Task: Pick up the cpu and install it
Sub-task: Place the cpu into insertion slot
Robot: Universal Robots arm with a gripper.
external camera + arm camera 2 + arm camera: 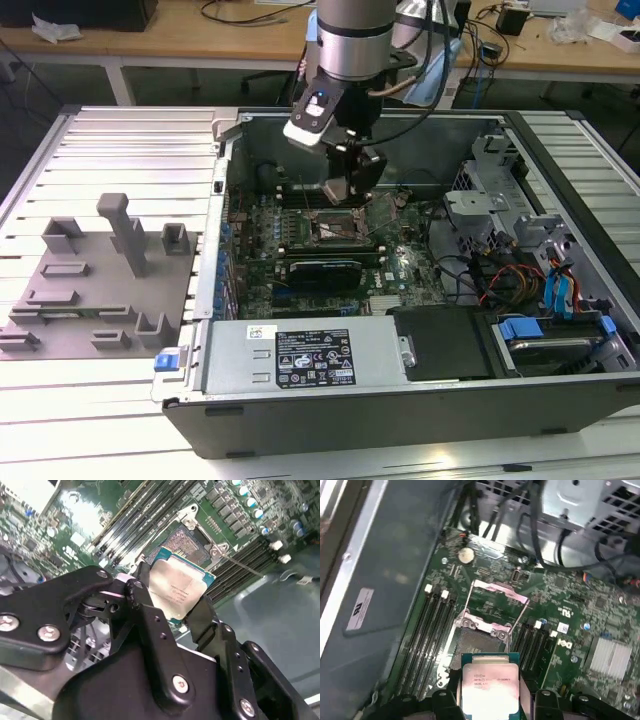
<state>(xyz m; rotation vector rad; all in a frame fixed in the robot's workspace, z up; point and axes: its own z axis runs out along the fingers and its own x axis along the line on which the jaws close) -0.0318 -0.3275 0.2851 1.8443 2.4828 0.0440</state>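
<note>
Above the open CPU socket [482, 641] inside the computer case [400, 400], the gripper [172, 602] holds the cpu [177, 587].
In the second wrist view two black fingers [145, 615] pinch the chip's opposite edges, jaws closed to its width, silver top showing. The first wrist view adds the raised load plate [497, 587] beyond the socket. The exterior view adds a grey fixture block [90, 290] on the ribbed table [110, 150] at its left.

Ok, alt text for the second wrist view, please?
The gripper holds the cpu, silver top showing, between its black fingers, with the open socket just beyond it on a green motherboard. Memory slots flank the socket.
</note>
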